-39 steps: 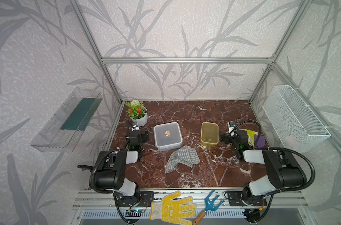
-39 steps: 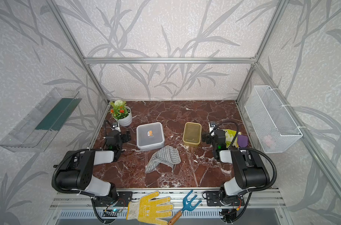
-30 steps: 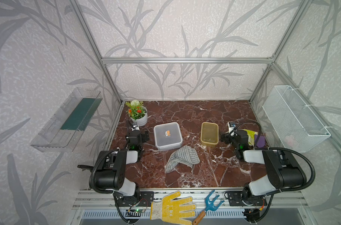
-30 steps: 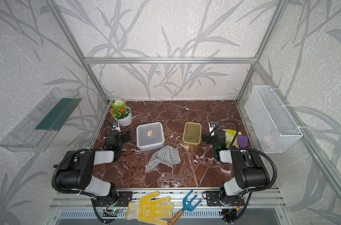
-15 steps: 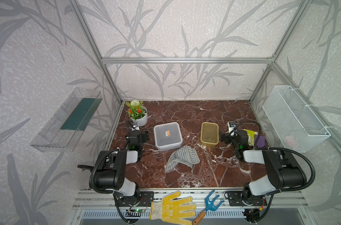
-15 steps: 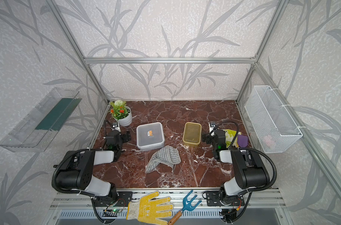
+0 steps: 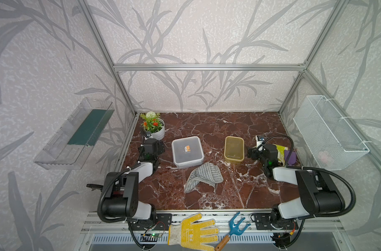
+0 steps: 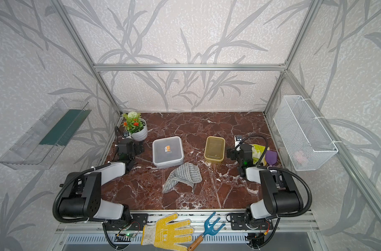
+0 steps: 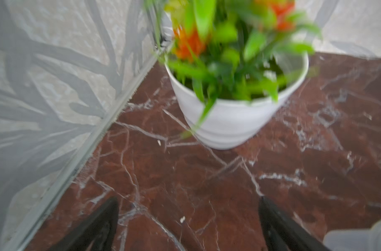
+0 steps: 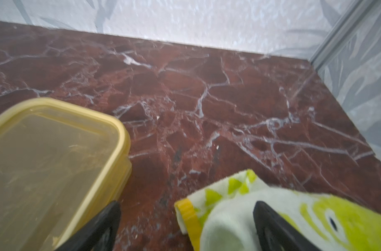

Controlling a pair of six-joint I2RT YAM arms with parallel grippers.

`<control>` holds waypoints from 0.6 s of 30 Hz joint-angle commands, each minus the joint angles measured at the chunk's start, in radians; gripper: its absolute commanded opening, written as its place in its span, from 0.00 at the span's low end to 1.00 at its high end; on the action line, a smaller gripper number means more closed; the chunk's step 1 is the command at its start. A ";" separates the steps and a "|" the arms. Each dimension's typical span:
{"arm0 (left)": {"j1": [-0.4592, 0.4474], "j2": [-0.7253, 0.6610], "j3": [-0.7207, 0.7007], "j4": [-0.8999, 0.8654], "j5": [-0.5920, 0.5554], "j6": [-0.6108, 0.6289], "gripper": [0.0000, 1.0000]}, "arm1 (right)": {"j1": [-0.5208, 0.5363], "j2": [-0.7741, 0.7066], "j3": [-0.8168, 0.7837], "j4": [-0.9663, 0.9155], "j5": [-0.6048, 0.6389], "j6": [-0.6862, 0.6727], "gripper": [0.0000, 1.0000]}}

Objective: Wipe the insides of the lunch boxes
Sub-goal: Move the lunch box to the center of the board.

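Now, left claw: jaws wide and empty, low over bare marble near the worktop's left edge, facing the flower pot in the back left corner.
Right claw: jaws wide, holding nothing, near the right edge; one finger is by the amber box, the other over a green-patterned towel.
Grey lunch box: left of the middle, lid on with a sticker, just beside the left claw.
Amber lunch box: right of the middle, lid on, well apart from the grey one.
Striped cloth: crumpled between the boxes and the front edge, its top corner touching or nearly touching the grey box.
Why so: one box sits within reach of each arm and the cloth within reach of both, so probably one arm steadies while the other wipes. Lids must come off first.
Worktop: glossy red-brown marble pattern with white veins, likely slippery under a pushed box.
Right edge clutter: a purple item beside the towel.
Room: aluminium-framed booth, leaf-print walls; clear tray on the left wall, wire basket on the right.
Front rail: yellow glove and blue hand fork, off the worktop.
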 commanded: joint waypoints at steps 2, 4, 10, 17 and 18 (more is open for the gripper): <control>0.003 -0.190 0.102 -0.343 -0.134 -0.113 0.95 | -0.002 -0.176 0.224 -0.499 0.005 0.078 0.94; 0.004 -0.266 0.114 -0.428 -0.147 -0.169 0.95 | -0.002 -0.222 0.277 -0.609 -0.006 0.134 0.94; -0.060 -0.426 0.168 -0.663 -0.116 -0.241 0.95 | 0.008 -0.328 0.379 -0.726 -0.238 0.375 0.87; -0.273 -0.497 0.206 -0.830 -0.163 -0.338 0.95 | 0.350 -0.267 0.477 -0.687 -0.220 0.568 0.83; -0.293 -0.506 0.197 -0.839 -0.163 -0.367 0.95 | 0.399 -0.241 0.476 -0.645 -0.222 0.603 0.82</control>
